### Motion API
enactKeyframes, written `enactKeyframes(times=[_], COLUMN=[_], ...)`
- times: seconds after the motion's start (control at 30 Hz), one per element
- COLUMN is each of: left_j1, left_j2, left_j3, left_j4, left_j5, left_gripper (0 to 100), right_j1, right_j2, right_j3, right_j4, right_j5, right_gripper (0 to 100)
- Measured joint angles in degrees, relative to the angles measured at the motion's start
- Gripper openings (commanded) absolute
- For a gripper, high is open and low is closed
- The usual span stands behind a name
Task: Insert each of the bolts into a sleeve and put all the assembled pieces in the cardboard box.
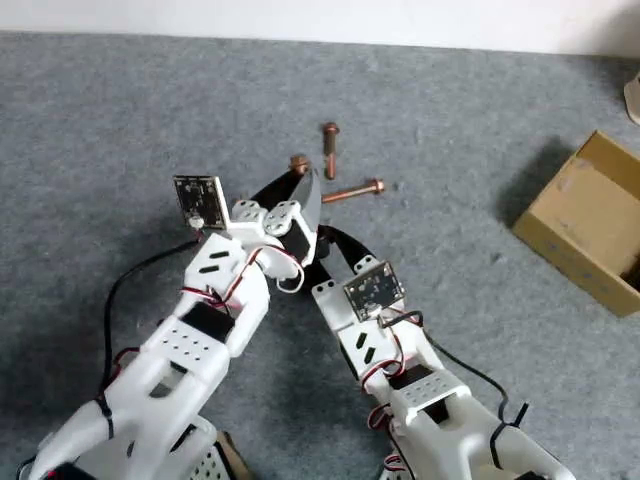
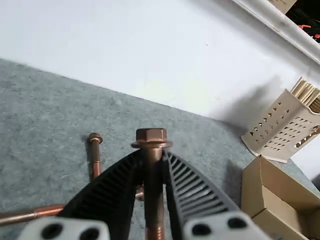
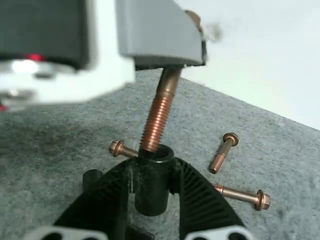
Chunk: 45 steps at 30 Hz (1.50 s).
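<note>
A: Light falls evenly and softly over the grey mat [image 1: 120, 130]. Every view is bright enough.

B: It seems to come from the right. The cardboard box [image 1: 575, 225] throws a soft-edged shadow to its left.

A: The left wrist view agrees. The perforated holder [image 2: 282, 127] darkens the white wall [image 2: 150, 50] on its left side.

B: That wall looks nearly washed out in the right wrist view. The held bolt [image 3: 159, 117] carries a pale sheen along its threads. The black sleeve [image 3: 152, 182] below it stays dark.

A: The loose bolts [image 1: 352, 190] cast only thin, faint shadows.
</note>
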Motion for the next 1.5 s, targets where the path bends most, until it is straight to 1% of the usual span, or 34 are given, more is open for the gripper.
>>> enactKeyframes(times=[0.33,0.5,0.67,0.77,0.93,1.17,1.5], left_j1=[0.0,0.0,1.67,2.29,2.46,2.99,3.16], left_j2=[2.46,2.46,2.46,2.46,2.37,2.02,2.2], left_j3=[0.0,0.0,0.62,1.93,3.6,5.54,7.03], left_j4=[-4.66,-4.84,-4.92,-7.3,-9.32,-10.55,-10.29], left_j5=[-0.09,-0.26,-4.4,-6.95,-8.18,-8.09,-8.09], left_gripper=[1,1,1,1,1,1,1], right_j1=[0.0,0.0,0.0,0.09,0.53,4.22,5.45], right_j2=[0.0,0.0,0.0,0.09,0.09,0.18,0.18], right_j3=[0.0,0.0,0.0,0.0,0.0,0.0,0.0], right_j4=[0.0,0.0,0.0,0.09,0.09,0.18,0.18], right_j5=[0.0,0.0,0.0,0.0,0.0,-5.36,-6.07], right_gripper=[0.5,0.5,0.5,0.5,0.5,0.5,0.5])
